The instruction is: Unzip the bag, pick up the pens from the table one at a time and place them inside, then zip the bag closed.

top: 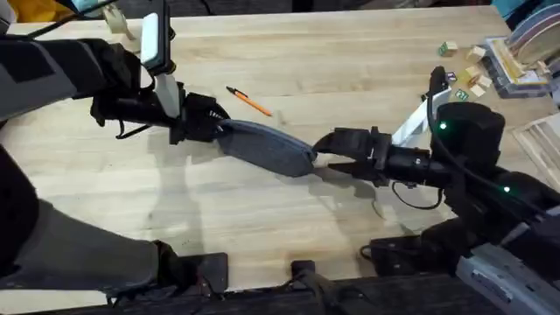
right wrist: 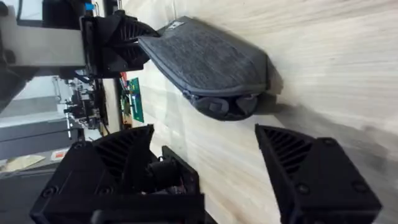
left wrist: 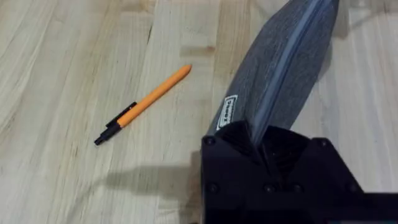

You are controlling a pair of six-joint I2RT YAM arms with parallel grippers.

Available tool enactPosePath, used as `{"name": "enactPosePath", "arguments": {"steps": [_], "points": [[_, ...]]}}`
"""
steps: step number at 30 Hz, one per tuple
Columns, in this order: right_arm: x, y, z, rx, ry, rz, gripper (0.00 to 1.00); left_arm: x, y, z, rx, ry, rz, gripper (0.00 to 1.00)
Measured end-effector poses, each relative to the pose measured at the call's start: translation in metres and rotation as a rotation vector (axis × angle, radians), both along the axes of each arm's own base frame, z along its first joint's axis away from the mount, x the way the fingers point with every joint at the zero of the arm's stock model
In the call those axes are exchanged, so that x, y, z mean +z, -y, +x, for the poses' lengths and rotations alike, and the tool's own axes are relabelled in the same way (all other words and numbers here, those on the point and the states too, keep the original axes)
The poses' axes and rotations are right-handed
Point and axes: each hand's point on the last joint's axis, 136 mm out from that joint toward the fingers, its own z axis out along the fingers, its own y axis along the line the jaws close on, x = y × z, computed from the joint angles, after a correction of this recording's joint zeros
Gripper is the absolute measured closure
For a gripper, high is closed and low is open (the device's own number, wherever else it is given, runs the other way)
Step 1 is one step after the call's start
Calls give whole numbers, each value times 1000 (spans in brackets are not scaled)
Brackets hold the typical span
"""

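The oblong grey fabric pouch (top: 265, 149) lies on the pale wooden desk (top: 350, 79), one end clenched in our left gripper (top: 213, 122). Our right gripper (right wrist: 205, 165) gapes released before the other end — a mistimed closure could miss the zip pull, dragging the pouch toward the slim orange pen (left wrist: 144, 104).

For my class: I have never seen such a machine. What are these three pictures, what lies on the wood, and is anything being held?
Two robot arms work at a wooden table. One picture looks down from above; the other two come from cameras on each wrist. The left gripper is shut on one end of a grey pencil pouch, its zip closed in the left wrist picture. The right gripper is open at the other end. An orange pen lies beside the pouch.
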Motion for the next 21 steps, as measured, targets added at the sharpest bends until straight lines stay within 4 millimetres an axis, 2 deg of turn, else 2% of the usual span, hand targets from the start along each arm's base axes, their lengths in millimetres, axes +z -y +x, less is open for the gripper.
{"name": "enactPosePath", "arguments": {"steps": [12,14,17,21], "points": [[10,-2,10,-19,45,19,4,0,0,1,-1,5,0,958],[8,-4,11,-15,39,19,4,0,0,1,-1,5,0,958],[-4,-8,9,-10,-13,0,4,0,0,1,-1,6,0,958],[-5,-15,12,5,-5,3,4,0,0,1,-1,6,0,958]]}}
